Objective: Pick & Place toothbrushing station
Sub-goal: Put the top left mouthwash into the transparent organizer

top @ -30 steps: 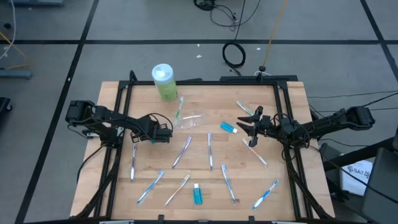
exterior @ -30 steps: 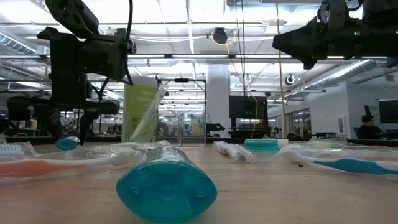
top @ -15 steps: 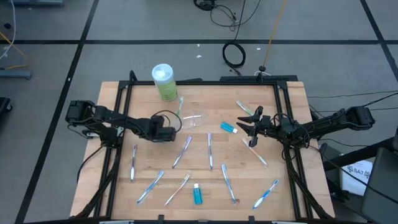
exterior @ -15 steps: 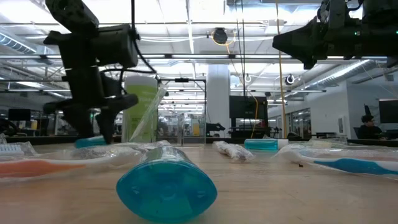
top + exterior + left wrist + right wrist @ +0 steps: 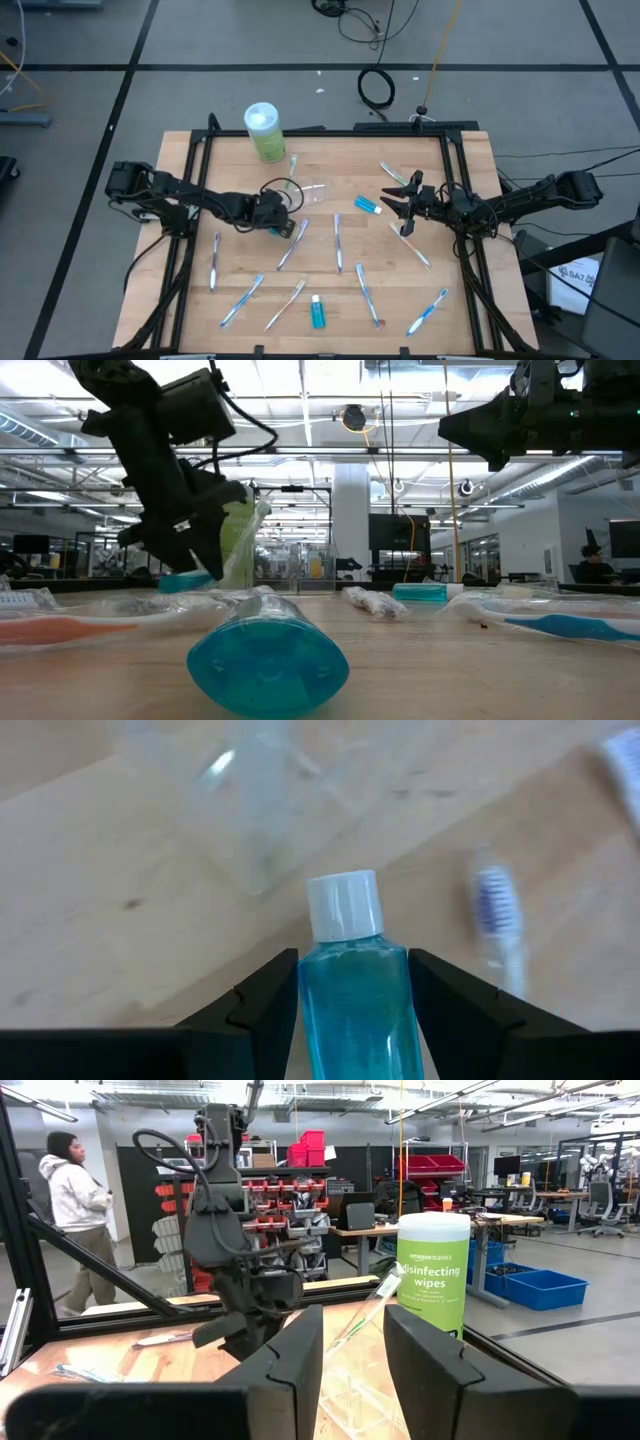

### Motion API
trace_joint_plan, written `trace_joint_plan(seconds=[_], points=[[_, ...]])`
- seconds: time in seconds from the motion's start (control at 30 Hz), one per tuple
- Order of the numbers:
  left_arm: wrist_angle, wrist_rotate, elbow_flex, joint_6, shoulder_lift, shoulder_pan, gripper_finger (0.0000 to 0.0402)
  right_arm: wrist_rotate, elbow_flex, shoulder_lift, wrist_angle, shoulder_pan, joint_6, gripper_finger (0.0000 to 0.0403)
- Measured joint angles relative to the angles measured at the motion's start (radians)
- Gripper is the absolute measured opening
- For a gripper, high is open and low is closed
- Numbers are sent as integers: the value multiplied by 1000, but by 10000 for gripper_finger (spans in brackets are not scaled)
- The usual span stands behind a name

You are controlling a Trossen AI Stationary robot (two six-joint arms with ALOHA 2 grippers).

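My left gripper [image 5: 345, 995] is clamped on the small blue bottle [image 5: 350, 995], one finger on each narrow edge so it cannot roll while I carry it. Its long axis runs straight out between my fingers, white cap [image 5: 344, 905] leading toward the clear cup [image 5: 308, 192] just ahead. My right gripper [image 5: 404, 201] waits well off, part-open and empty.

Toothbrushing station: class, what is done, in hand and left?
Done: one toothbrush leans in the clear cup. In hand: left gripper holds a blue bottle near the cup. Left: many toothbrushes and two more bottles lie loose; right gripper waits.
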Motion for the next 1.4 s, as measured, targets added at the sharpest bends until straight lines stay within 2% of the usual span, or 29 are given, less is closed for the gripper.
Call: trace_joint_plan(seconds=[0.17,0.3,0.4,0.63,0.73,0.83,1.17,1.4], points=[[125,-4,0,34,0,-25,186,0,0,0,0,0,0,100],[286,-9,0,96,0,-37,186,0,0,0,0,0,0,100],[419,-63,0,171,0,-40,186,0,0,0,0,0,0,100],[713,-277,0,501,0,-36,186,0,0,0,0,0,0,100],[775,-420,0,625,0,-33,186,0,0,0,0,0,0,100],[789,-525,0,670,-1,-14,186,0,0,0,0,0,0,100],[731,-484,1,682,23,59,186,0,0,0,0,0,0,100],[791,-475,1,752,155,78,186,0,0,0,5,0,0,100]])
